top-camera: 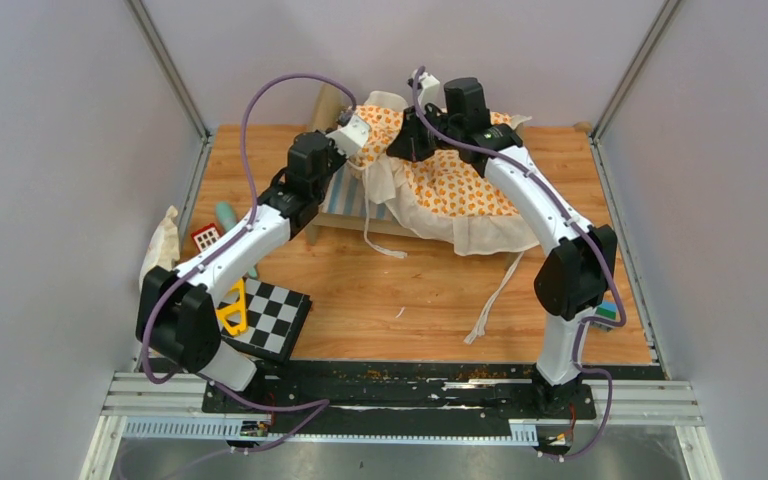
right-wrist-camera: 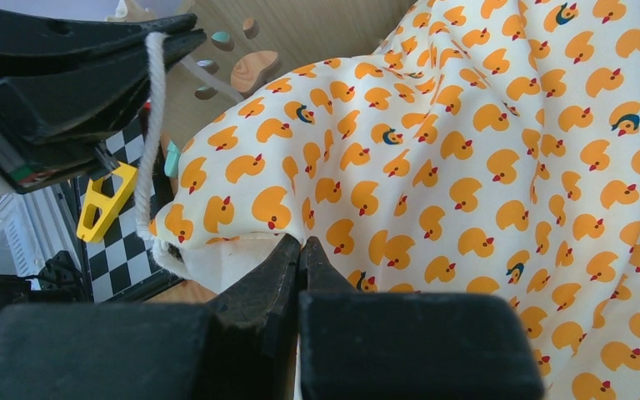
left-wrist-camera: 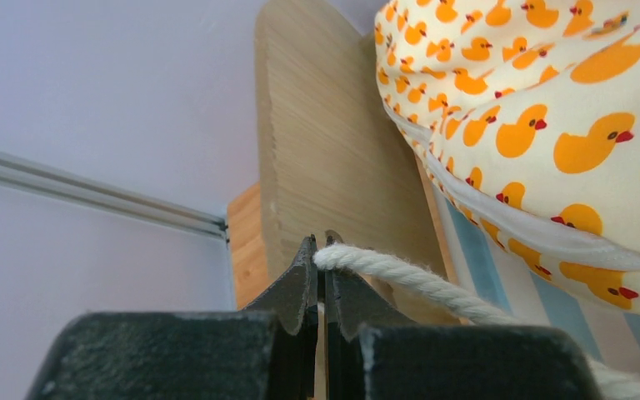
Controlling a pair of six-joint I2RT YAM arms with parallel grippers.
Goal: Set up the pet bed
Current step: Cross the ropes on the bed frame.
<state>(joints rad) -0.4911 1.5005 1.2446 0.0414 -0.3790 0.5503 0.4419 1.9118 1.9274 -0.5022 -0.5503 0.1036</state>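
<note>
Black left fingers (left-wrist-camera: 304, 279), closest in the left wrist view, were closed tight on a white twisted cord (left-wrist-camera: 400, 279), which was led off to the lower right. Just behind them, a pale wood end board of the bed (left-wrist-camera: 325, 150) was seen upright, with the blue-and-white striped base beside it. A cushion (left-wrist-camera: 550, 125) printed with orange ducks was bulged over that base and pressed against the end board.

In the right wrist view, the right fingers (right-wrist-camera: 287, 262) were seen shut on the cushion at its cream edge. The cord was hung from the left fingers down to the cushion's corner. Part of a paw-print mark on the end board was visible at the top.

From overhead, the bed was found at the far middle of the bench (top-camera: 410, 300), near the back wall, and was largely covered by the cushion. The cushion's cream frill was spilled over the bed's near side. Both arms were reached to the cushion's far left end, their fingers close together. Loose ties (top-camera: 490, 300) were trailed across the bench in front of the bed.

At the near left, a checkered board (top-camera: 275, 318) was laid flat, with a yellow triangle (top-camera: 233, 308) at its left edge, partly under the left arm. A white pillow (top-camera: 163, 240) was propped at the bench's left edge, well apart from the bed.
</note>
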